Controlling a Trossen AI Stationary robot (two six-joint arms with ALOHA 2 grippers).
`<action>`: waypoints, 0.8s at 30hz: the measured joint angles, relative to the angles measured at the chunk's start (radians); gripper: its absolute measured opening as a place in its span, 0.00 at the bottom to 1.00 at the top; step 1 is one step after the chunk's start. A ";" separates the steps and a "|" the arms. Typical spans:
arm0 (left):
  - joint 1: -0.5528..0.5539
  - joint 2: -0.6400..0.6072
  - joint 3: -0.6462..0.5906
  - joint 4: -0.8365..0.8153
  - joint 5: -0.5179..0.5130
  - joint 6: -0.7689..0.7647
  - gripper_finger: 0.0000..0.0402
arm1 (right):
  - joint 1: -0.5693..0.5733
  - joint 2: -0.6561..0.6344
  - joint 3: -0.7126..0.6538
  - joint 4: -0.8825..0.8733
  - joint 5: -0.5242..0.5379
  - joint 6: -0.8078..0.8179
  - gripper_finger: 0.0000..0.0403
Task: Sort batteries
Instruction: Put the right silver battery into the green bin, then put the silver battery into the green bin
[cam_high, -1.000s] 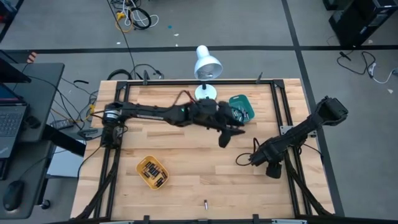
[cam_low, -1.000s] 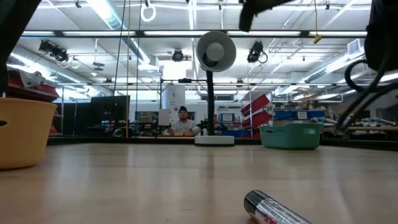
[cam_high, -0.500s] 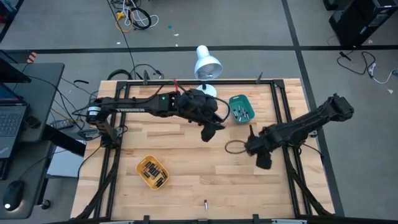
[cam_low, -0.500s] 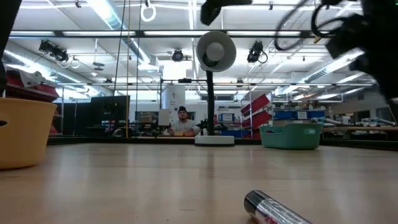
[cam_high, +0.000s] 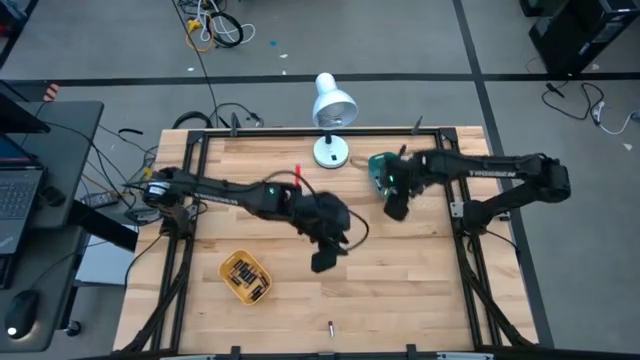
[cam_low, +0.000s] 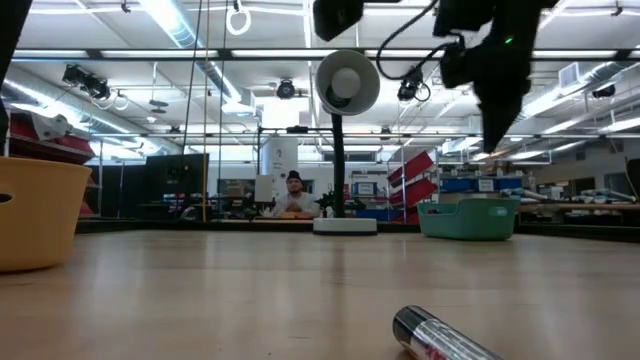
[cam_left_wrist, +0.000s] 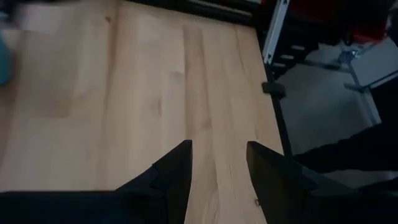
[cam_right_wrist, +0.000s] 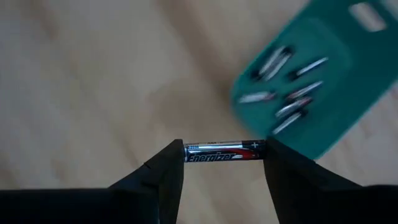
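Your right gripper (cam_right_wrist: 224, 163) pinches one battery (cam_right_wrist: 224, 152) end to end between its fingers, hanging above the table just at six o'clock of the teal tray (cam_high: 384, 172), which holds several cells. Your left gripper (cam_left_wrist: 219, 163) hovers mid-table, fingers apart and empty, at two o'clock of the yellow tray (cam_high: 246, 277). A lone battery (cam_high: 330, 326) lies at the table's six-o'clock edge.

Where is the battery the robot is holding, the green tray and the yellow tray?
held battery (cam_right_wrist: 224, 152), right wrist view, middle of its label.
teal tray (cam_right_wrist: 348, 93), right wrist view, bare floor.
yellow tray (cam_high: 232, 264), high view, its rim.
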 joint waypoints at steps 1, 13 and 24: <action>-0.012 0.010 0.000 0.011 -0.004 0.000 0.42 | -0.040 0.003 0.000 0.018 0.001 0.000 0.47; -0.129 0.094 0.001 0.083 0.056 -0.060 0.42 | -0.236 0.136 0.000 0.053 0.009 0.027 0.54; -0.161 0.110 -0.038 -0.016 0.033 -0.058 0.42 | -0.242 0.108 0.000 0.111 -0.001 0.055 0.69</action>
